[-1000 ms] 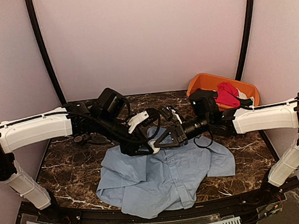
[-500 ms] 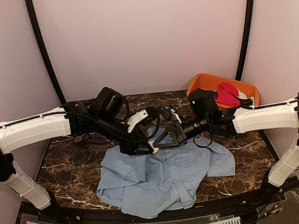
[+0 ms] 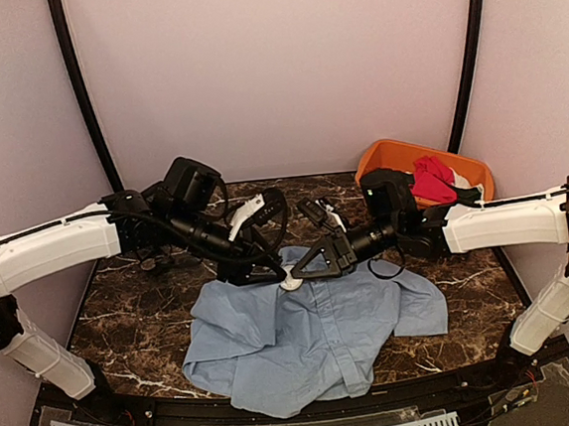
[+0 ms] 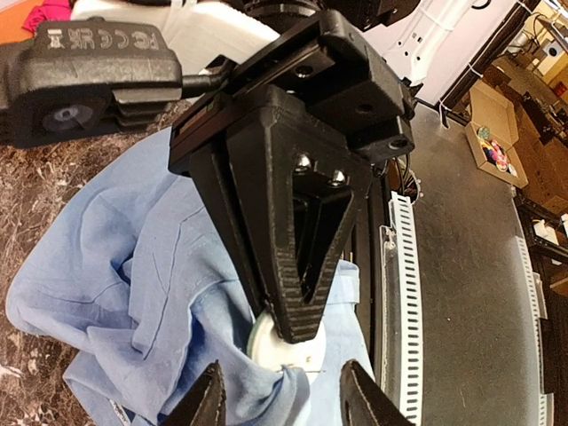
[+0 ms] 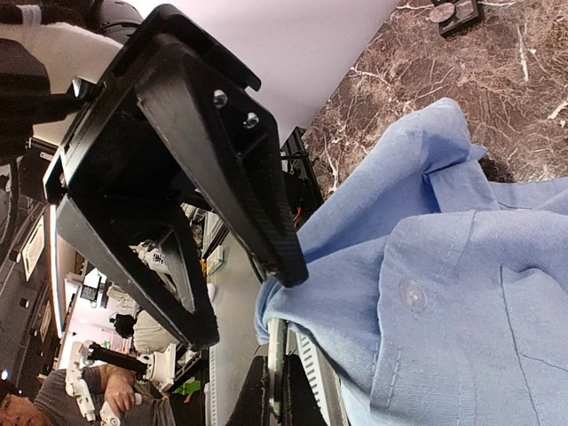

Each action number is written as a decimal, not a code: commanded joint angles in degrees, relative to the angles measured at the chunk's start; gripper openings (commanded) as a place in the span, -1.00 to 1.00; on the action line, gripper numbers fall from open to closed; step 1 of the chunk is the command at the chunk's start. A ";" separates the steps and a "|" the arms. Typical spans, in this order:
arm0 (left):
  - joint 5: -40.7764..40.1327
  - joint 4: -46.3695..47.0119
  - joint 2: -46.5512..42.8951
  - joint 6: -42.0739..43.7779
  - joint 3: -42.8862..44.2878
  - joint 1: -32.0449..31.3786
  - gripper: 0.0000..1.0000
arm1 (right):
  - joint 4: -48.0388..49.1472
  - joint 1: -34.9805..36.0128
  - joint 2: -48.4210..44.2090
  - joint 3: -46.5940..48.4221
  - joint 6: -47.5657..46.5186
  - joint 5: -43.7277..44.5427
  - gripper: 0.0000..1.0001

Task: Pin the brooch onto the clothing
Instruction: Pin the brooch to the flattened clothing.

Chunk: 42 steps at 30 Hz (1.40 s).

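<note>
One shift: the half-open left gripper [image 4: 284,377] has risen a little, with a white disc [image 4: 266,342] under the closed right gripper [image 4: 297,328] on the blue shirt [image 3: 316,340]; pinning seems underway.

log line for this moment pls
left gripper: straddles shirt fold, grip unclear | right gripper: shut, tip at white disc in fold | brooch: dark disc not visible

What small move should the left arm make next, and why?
Probably ease the left gripper forward a touch and close it on the white disc and the shirt fold around it. Its fingers stand open, one on each side of the disc, while the right gripper is shut on the disc's edge. A second hold through the cloth looks like the next step.
</note>
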 commanded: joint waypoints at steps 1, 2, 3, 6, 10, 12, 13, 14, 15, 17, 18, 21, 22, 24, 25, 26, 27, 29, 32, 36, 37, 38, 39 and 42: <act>1.45 -2.83 1.71 0.43 1.59 -0.04 -0.12 | 2.63 -0.53 0.17 1.20 -0.09 -1.77 -1.00; 1.51 -3.30 1.88 0.58 1.83 -0.08 -0.11 | 2.60 -0.63 0.13 1.21 -0.15 -1.86 -1.00; 1.41 -3.56 2.23 0.85 1.95 -0.11 -0.12 | 2.62 -0.67 0.08 1.19 -0.15 -1.94 -1.00; 0.69 -4.34 2.54 1.19 2.02 -0.12 -0.12 | 2.59 -0.76 -0.03 1.06 -0.18 -2.04 -1.00; 0.26 -4.04 2.93 0.99 2.24 -0.12 -0.16 | 2.56 -0.77 0.03 1.20 -0.25 -2.22 -1.00; -0.03 -3.78 3.23 0.88 2.39 -0.11 -0.18 | 2.57 -0.81 0.12 1.31 -0.29 -2.31 -1.00; -0.04 -3.51 3.26 0.85 2.41 -0.05 -0.18 | 2.51 -0.77 0.17 1.32 -0.27 -2.38 -1.00; -0.07 -3.36 3.30 0.74 2.41 -0.08 -0.18 | 2.45 -0.77 0.16 1.25 -0.37 -2.39 -1.00; -0.14 -3.17 3.34 0.65 2.45 -0.11 -0.18 | 2.51 -0.76 0.21 1.22 -0.41 -2.33 -1.00; -0.21 -3.08 3.37 0.50 2.42 -0.10 -0.20 | 2.53 -0.77 0.10 1.12 -0.33 -2.31 -1.00; -0.20 -3.10 3.44 0.46 2.41 -0.11 -0.21 | 2.48 -0.77 0.07 1.17 -0.38 -2.23 -1.00; -0.50 -3.25 3.91 0.21 2.48 -0.11 -0.26 | 2.31 -0.77 0.18 1.33 -0.43 -2.13 -1.00; -0.52 -3.41 4.15 0.14 2.53 -0.12 -0.27 | 2.23 -0.68 0.27 1.41 -0.53 -2.05 -1.00; -0.54 -3.57 4.42 0.16 2.70 -0.07 -0.29 | 2.09 -0.69 0.30 1.40 -0.54 -2.00 -1.00; -0.59 -3.68 4.58 0.13 2.81 -0.05 -0.30 | 2.09 -0.68 0.30 1.45 -0.58 -1.96 -1.00; -0.70 -3.77 4.64 0.12 2.83 -0.15 -0.31 | 2.07 -0.68 0.29 1.45 -0.57 -1.96 -1.00; -0.96 -3.80 4.72 0.17 2.93 -0.22 -0.32 | 1.99 -0.68 0.30 1.48 -0.55 -1.96 -1.00; -1.49 -4.05 4.92 0.36 3.00 -0.46 -0.36 | 1.97 -0.68 0.20 1.55 -0.57 -1.96 -1.00; -2.13 -4.20 5.30 0.33 3.25 -0.83 -0.38 | 1.83 -0.68 0.19 1.69 -0.54 -1.94 -1.00; -3.01 -4.36 5.79 0.34 3.61 -1.37 -0.43 | 1.83 -0.59 0.12 1.65 -0.60 -1.95 -1.00; -3.05 -4.36 5.93 0.22 3.67 -1.36 -0.45 | 1.81 -0.59 0.12 1.66 -0.62 -1.96 -1.00; -3.04 -4.32 5.99 0.17 3.71 -1.42 -0.51 | 1.81 -0.57 0.06 1.80 -0.65 -1.96 -1.00; -2.98 -4.29 6.05 0.14 3.72 -1.48 -0.53 | 1.77 -0.57 0.11 1.75 -0.65 -2.00 -1.00; -3.14 -4.40 6.18 0.18 3.69 -1.56 -0.61 | 1.83 -0.59 -0.03 1.88 -0.63 -1.96 -1.00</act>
